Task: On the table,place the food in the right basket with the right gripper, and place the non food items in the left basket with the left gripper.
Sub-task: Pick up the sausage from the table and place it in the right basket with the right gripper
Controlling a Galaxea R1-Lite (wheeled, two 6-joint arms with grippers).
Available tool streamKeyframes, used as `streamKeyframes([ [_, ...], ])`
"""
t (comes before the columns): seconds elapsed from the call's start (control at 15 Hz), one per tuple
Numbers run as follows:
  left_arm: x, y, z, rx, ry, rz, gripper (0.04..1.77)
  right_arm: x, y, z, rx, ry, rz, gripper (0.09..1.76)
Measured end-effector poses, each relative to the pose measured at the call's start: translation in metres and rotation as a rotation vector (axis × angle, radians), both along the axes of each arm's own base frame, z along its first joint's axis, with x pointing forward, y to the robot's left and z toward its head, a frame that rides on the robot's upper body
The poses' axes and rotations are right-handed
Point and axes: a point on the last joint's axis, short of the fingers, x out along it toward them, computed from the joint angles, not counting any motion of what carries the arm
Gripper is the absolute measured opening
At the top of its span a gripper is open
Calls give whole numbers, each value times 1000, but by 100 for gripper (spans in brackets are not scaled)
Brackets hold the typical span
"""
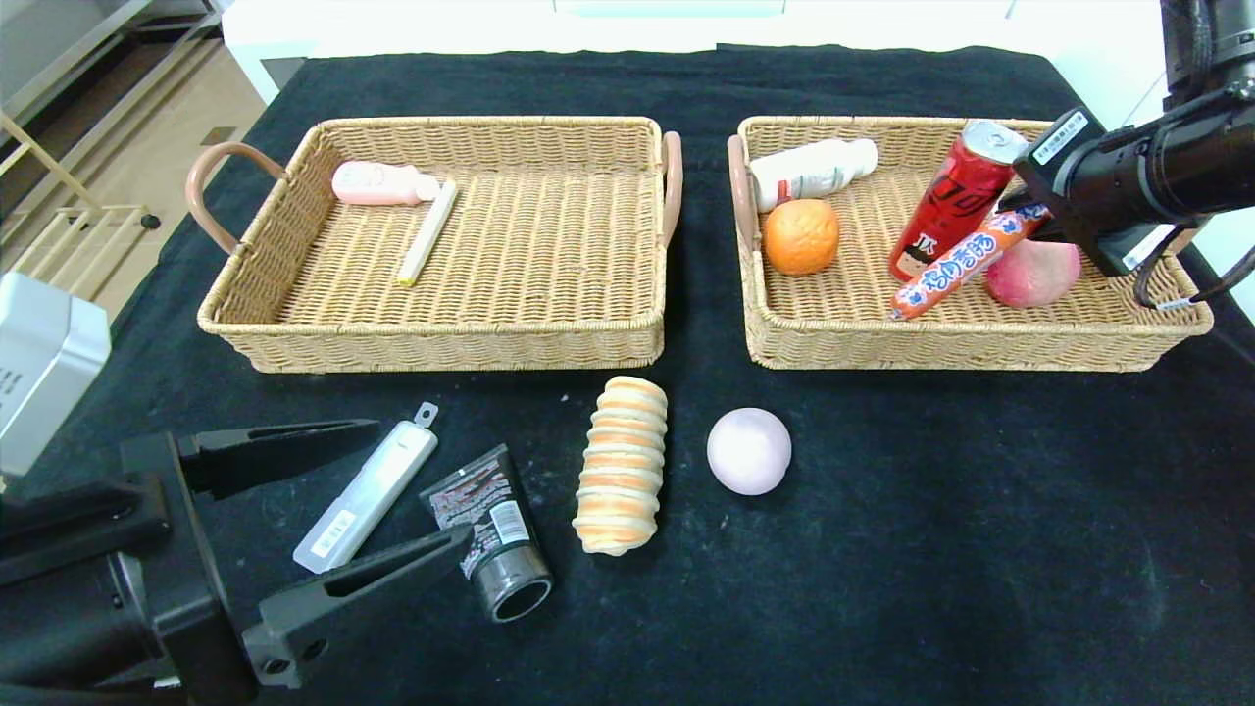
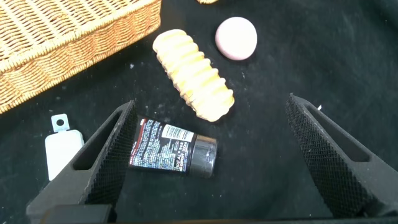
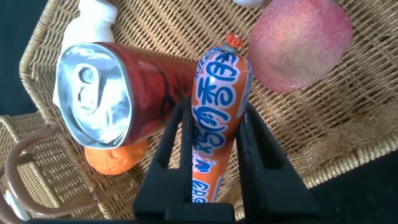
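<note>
My right gripper point(image 1: 1029, 218) is opening around an orange sausage stick point(image 1: 966, 260) over the right basket point(image 1: 961, 348); the stick slants down, with its far end low inside the basket. In the right wrist view the sausage point(image 3: 217, 112) sits between the fingers point(image 3: 174, 149). My left gripper point(image 1: 424, 482) is open and empty, low over a black tube point(image 1: 490, 529) and a grey box cutter point(image 1: 368, 487). In the left wrist view the tube point(image 2: 171, 154) lies beside one finger of the left gripper point(image 2: 211, 107). A ridged bread roll point(image 1: 623, 464) and a pale pink ball point(image 1: 748, 450) lie on the cloth.
The right basket also holds a red can point(image 1: 956, 196), a peach point(image 1: 1032, 273), an orange point(image 1: 801, 236) and a white bottle point(image 1: 814, 169). The left basket point(image 1: 441, 333) holds a pink item point(image 1: 382, 183) and a cream stick point(image 1: 428, 231). A white box point(image 1: 44, 368) stands at the left edge.
</note>
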Motion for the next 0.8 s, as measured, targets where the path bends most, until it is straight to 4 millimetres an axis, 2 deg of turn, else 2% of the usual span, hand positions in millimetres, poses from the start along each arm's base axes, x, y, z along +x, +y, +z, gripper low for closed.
streamKeyframes([
  [0.2,0,0,0,0,0,0,172,1,1,-1,1,3,6,86],
  [0.4,0,0,0,1,1,-1,172,2,4,-3,-2,9,13,113],
  [0.6,0,0,0,7,-5,-1,172,2,5,-3,-3,11,16,131],
  [0.8,0,0,0,8,-5,-1,172,-2,9,-2,-6,14,31,143],
])
